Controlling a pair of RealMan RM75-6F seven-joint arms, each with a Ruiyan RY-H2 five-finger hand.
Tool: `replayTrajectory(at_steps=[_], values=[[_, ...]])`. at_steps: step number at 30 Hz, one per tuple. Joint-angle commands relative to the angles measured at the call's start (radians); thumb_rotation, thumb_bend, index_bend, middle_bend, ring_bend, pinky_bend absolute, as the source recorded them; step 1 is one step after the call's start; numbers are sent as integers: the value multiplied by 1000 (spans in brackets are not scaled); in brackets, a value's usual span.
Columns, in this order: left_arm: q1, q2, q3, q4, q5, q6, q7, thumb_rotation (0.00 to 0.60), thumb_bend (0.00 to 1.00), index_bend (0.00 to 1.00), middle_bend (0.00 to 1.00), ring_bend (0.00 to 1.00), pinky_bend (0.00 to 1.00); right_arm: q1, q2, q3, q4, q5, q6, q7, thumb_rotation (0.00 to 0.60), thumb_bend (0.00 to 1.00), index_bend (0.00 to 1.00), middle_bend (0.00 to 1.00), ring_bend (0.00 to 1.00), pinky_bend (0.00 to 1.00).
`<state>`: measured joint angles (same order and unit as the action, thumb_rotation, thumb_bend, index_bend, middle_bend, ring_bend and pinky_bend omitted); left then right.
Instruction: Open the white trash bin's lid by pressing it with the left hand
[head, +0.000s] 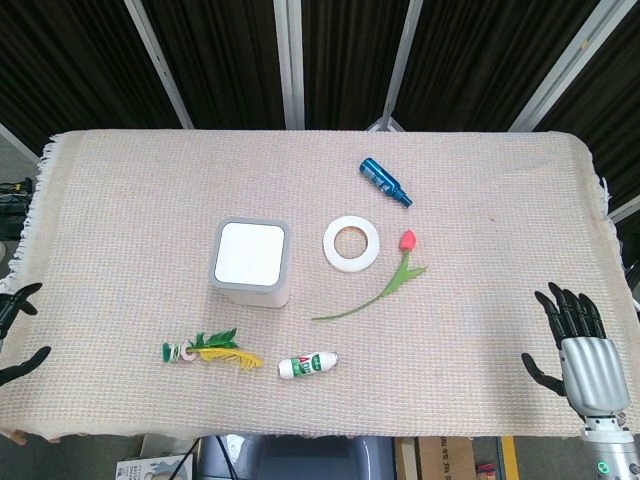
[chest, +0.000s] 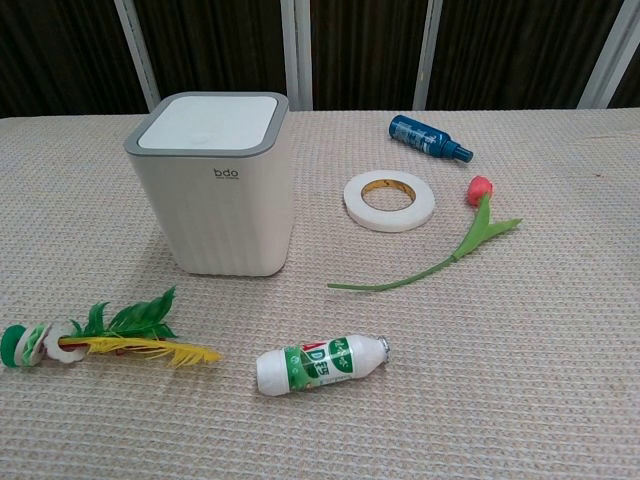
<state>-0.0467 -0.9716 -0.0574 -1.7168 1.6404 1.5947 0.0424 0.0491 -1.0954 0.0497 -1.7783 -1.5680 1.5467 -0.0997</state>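
Note:
The white trash bin (head: 251, 262) (chest: 217, 185) stands upright left of the table's middle, its grey-rimmed white lid (head: 250, 252) (chest: 208, 121) shut and flat. Only the dark fingertips of my left hand (head: 18, 330) show at the head view's left edge, spread apart, holding nothing, far left of the bin. My right hand (head: 578, 345) hovers at the table's front right corner, fingers spread and empty. The chest view shows neither hand.
A white tape roll (head: 351, 243) lies right of the bin, with an artificial tulip (head: 385, 283) beside it and a blue bottle (head: 385, 181) behind. In front of the bin lie a green-yellow feather toy (head: 210, 350) and a small white bottle (head: 307, 366).

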Motion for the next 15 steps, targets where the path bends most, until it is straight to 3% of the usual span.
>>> replayTrajectory(at_steps=[1,9,15], values=[[-79,54,-28,-51,1,-100,-39,600,316,182,509,381,424,1,-2,-1,0,0,-4,-5,600,268,121,19,0,0],[-278,159,-69,-170,-15,-394,-48,600,434,184,696,594,624,3,-4,-2,0,3,-12,-15,600,268,121,19,0,14],[-358,139,-102,-224,-37,-472,64,600,640,185,841,713,703,3,-4,0,1,8,-16,-17,600,268,121,19,0,19]])
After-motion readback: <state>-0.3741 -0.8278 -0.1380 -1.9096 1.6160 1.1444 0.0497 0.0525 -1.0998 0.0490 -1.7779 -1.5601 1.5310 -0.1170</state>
